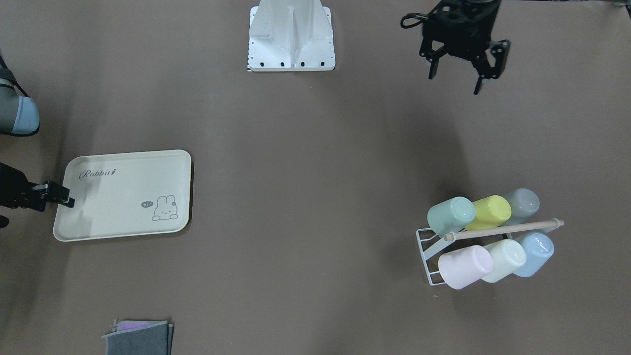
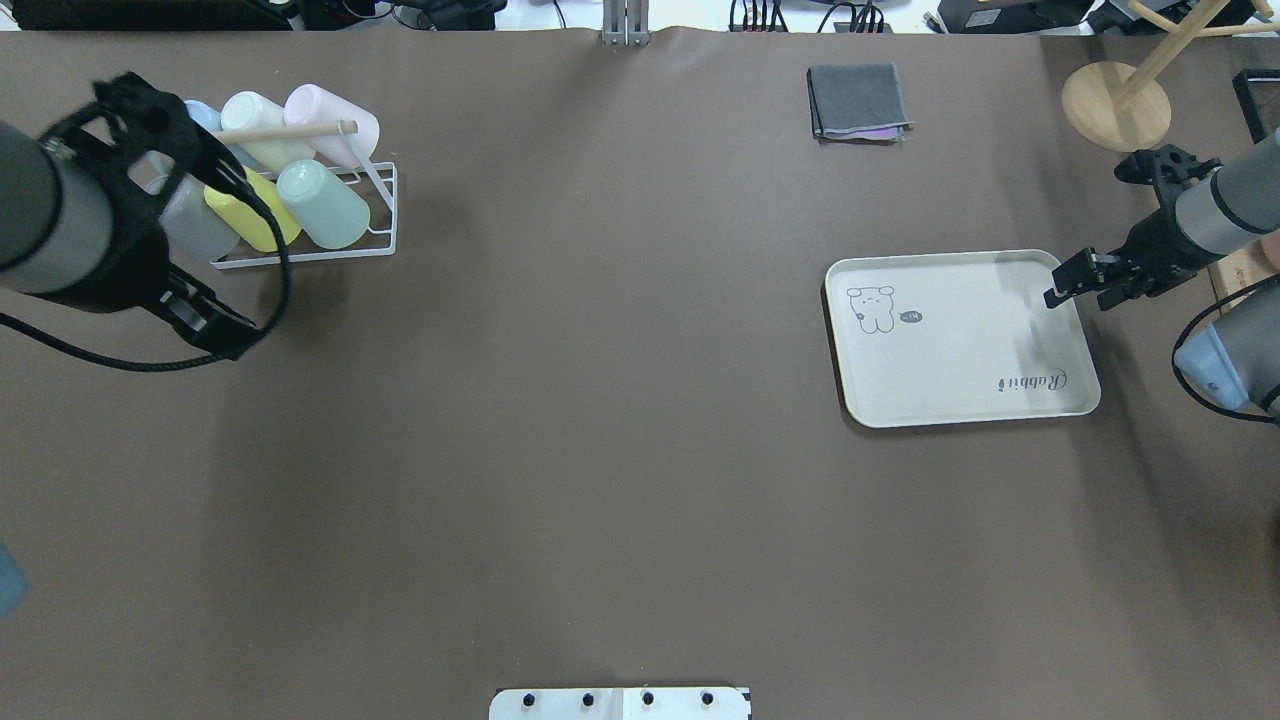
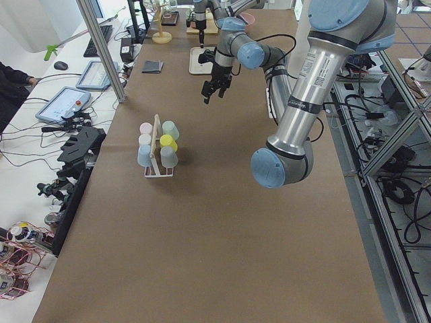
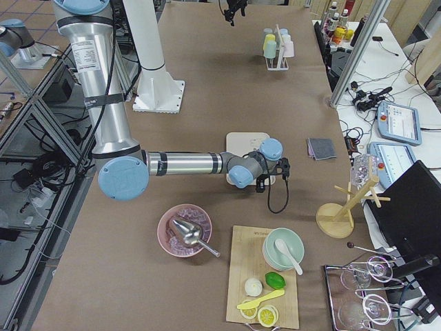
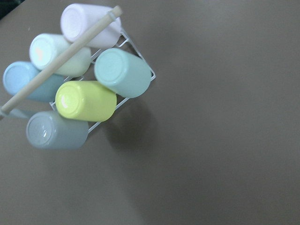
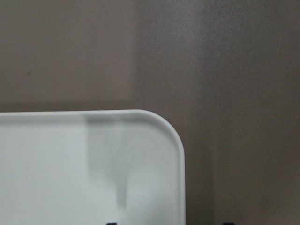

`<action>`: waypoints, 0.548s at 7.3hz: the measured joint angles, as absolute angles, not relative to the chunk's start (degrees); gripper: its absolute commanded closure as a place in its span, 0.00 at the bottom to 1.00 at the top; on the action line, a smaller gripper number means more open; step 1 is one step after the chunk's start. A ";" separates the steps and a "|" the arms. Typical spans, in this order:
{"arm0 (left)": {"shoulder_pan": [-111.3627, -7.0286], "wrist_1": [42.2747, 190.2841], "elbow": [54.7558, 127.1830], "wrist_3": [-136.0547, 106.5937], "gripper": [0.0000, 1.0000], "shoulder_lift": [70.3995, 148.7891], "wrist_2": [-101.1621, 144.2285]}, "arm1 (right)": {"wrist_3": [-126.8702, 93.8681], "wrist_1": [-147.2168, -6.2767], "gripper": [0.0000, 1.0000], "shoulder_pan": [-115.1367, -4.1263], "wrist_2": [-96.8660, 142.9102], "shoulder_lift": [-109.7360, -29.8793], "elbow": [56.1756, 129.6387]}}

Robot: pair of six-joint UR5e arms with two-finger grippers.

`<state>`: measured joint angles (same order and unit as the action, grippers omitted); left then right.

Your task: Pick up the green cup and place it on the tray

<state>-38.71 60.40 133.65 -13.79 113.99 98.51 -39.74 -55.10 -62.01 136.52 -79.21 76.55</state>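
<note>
We count six cups (image 1: 466, 266) on one rack (image 1: 425, 249), one tray (image 1: 123, 195) and two grippers. The green cup (image 1: 449, 215) sits tilted at the rack's end, beside the yellow cup (image 1: 489, 212). Overhead, the left arm hides part of the cups. The left gripper (image 1: 456, 81) hovers apart from the rack, fingers spread. The right gripper (image 2: 1075, 280), tips apart, hangs over the tray's corner.

**Green cup** (image 1: 451, 215): matte teal tumbler, tilted on the wire rack (image 1: 423, 256), base facing outward, beside the yellow-green cup (image 1: 489, 212).
**Tray** (image 1: 118, 195): cream, round-cornered, raised rim, "Rabbit" lettering and a bunny drawing. It lies flat on the table (image 1: 315, 197), well apart from the cup.
</note>
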 measured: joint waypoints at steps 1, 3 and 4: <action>-35.89 58.30 132.86 -7.51 0.02 115.30 94.74 | -39.69 -55.05 0.32 -62.00 136.55 -79.43 76.33; -29.53 56.28 131.06 7.71 0.02 117.52 82.32 | -39.58 -55.02 0.36 -61.97 136.58 -80.00 76.02; -25.42 56.06 129.75 11.52 0.02 117.61 73.82 | -39.56 -55.02 0.43 -61.96 136.58 -80.10 75.80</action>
<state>-25.42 56.06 129.75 11.52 117.61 73.82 -39.56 -55.02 -61.96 136.58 -80.10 75.80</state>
